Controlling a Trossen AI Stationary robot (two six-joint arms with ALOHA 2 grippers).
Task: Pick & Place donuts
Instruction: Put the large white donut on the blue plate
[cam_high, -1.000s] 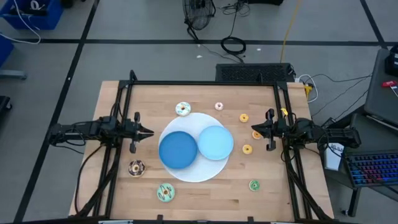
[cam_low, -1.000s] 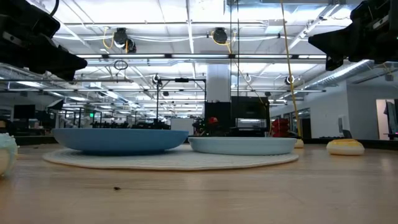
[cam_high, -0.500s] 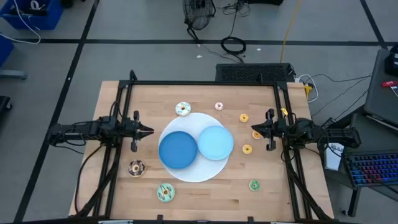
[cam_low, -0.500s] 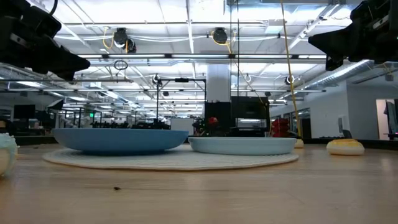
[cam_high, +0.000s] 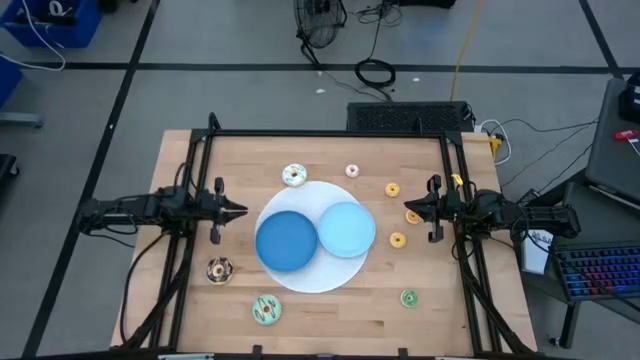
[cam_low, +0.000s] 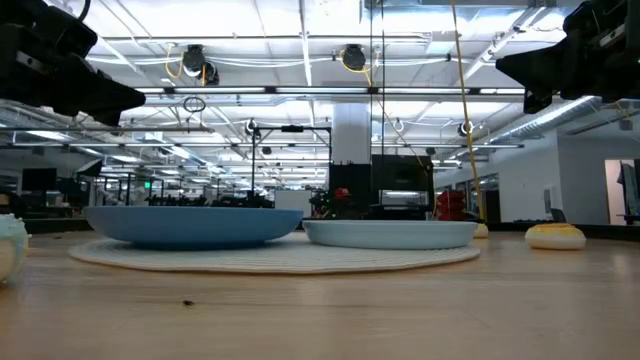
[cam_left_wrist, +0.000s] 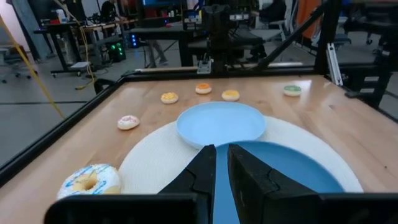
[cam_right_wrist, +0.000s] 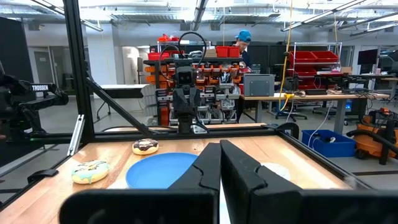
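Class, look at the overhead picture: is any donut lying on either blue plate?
No. The dark blue plate and light blue plate are bare; the donuts lie on the wood around them.

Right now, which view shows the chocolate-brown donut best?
The high view: the chocolate-brown donut lies fully visible beside the white mat. The right wrist view shows it far off; the low and left wrist views do not show it.
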